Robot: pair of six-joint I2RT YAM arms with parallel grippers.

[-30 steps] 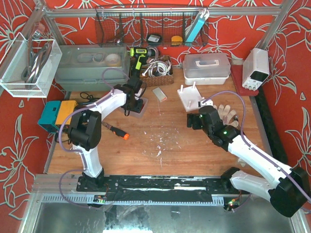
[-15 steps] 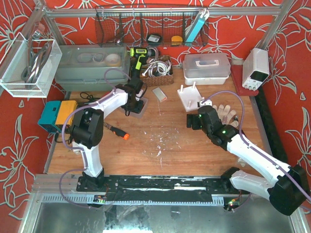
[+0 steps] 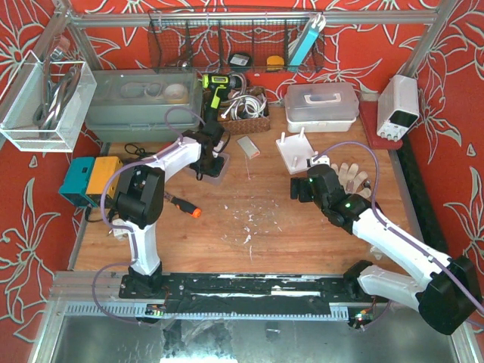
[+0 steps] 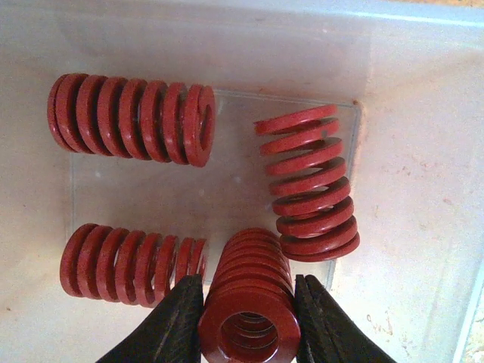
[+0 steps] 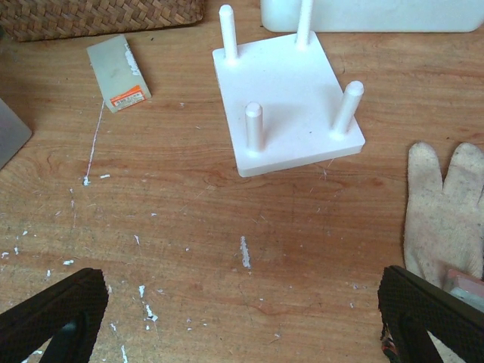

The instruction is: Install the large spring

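Low in the left wrist frame, the left gripper (image 4: 249, 336) pinches a large red spring (image 4: 249, 299) inside the clear bin (image 4: 423, 189), with three other springs (image 4: 132, 117) above it. The right gripper (image 5: 242, 318) hangs spread wide near the white peg board (image 5: 283, 106).

The wooden tabletop (image 3: 287, 234) is carrying a white peg plate (image 5: 283, 94) lying flat, with a small card (image 5: 119, 72) lying near it on one side and a work glove (image 5: 446, 212) on the other. An orange-tipped screwdriver (image 3: 181, 204) is resting well apart from them, and white flecks (image 3: 248, 221) are lying scattered mid-board.
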